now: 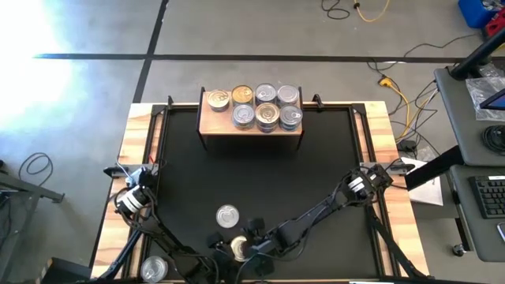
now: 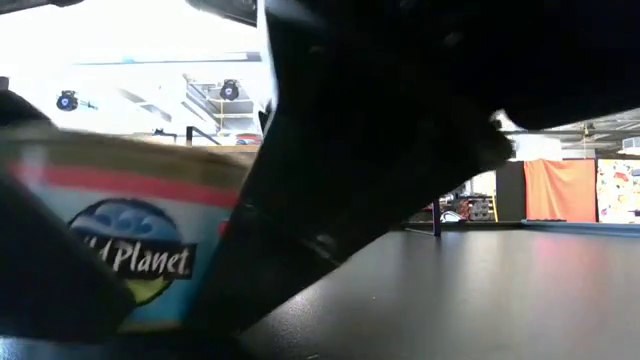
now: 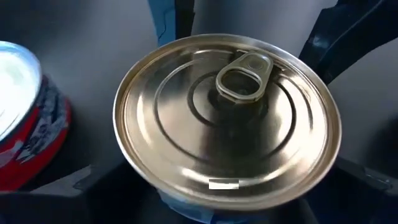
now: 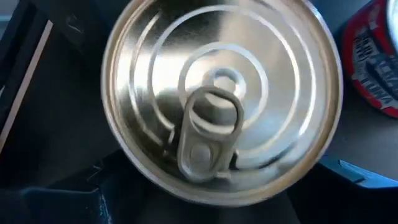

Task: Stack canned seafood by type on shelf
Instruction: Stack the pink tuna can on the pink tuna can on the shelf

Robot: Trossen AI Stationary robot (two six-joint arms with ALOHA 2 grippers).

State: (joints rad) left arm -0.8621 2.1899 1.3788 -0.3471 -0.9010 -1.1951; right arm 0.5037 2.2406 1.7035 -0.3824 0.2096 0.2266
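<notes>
At the near edge of the table, the left gripper and the right gripper met at one gold-lidded tin. I could not tell whether either one gripped it. Only one arm should carry it and keep it level. A silver-lidded tin stood just beyond. On the far shelf, the tin belonged on the gold lids.

Two dark, slender jointed arms with pale bands near their bases.
</notes>
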